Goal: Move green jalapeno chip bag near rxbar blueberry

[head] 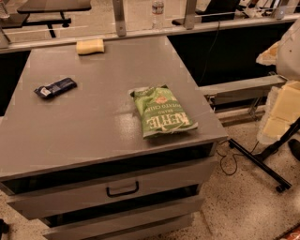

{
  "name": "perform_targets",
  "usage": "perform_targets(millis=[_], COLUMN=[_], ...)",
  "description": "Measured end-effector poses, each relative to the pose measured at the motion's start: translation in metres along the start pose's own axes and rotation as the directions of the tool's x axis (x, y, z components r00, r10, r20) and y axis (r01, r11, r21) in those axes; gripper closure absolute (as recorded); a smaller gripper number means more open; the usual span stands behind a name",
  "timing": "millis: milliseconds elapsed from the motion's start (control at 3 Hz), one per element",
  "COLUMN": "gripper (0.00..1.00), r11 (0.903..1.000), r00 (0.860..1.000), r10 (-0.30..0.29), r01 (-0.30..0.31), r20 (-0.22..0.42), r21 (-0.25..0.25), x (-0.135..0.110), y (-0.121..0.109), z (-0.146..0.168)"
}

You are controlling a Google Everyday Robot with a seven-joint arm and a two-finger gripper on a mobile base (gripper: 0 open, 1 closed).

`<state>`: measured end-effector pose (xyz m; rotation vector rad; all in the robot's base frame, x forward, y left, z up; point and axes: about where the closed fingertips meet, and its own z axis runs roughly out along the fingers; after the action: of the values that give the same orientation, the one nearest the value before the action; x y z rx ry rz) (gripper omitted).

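Note:
The green jalapeno chip bag [161, 111] lies flat on the grey table [93, 126] near its right front corner, with its white "Kettle" lettering toward the front. The rxbar blueberry [55, 87], a small dark navy bar with a white patch at its left end, lies near the table's left edge. The two are well apart, with bare tabletop between them. My gripper [280, 115] shows as pale cream parts at the right edge of the view. It is off the table, to the right of the bag, and touches nothing.
A pale yellow sponge block [90, 46] sits at the table's back edge. The table front has drawers with a black handle [122, 190]. A water bottle [157, 11] stands behind a rail at the back. A black stand leg [262, 164] crosses the floor at right.

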<state>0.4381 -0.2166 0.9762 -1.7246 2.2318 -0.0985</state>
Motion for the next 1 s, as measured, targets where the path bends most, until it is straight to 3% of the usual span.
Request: perform_targets(millis=[667, 1000], gripper=[0.00, 0.00], r11=[0.9995, 0.9949], r00=[0.999, 0.989], r10=[-0.028, -0.099], r01=[0.028, 0.100], r20=[0.034, 0.106], r21=[-0.011, -0.005], x=[-0.011, -0.042], y=[0.000, 0.004], z=[0.006, 0.018])
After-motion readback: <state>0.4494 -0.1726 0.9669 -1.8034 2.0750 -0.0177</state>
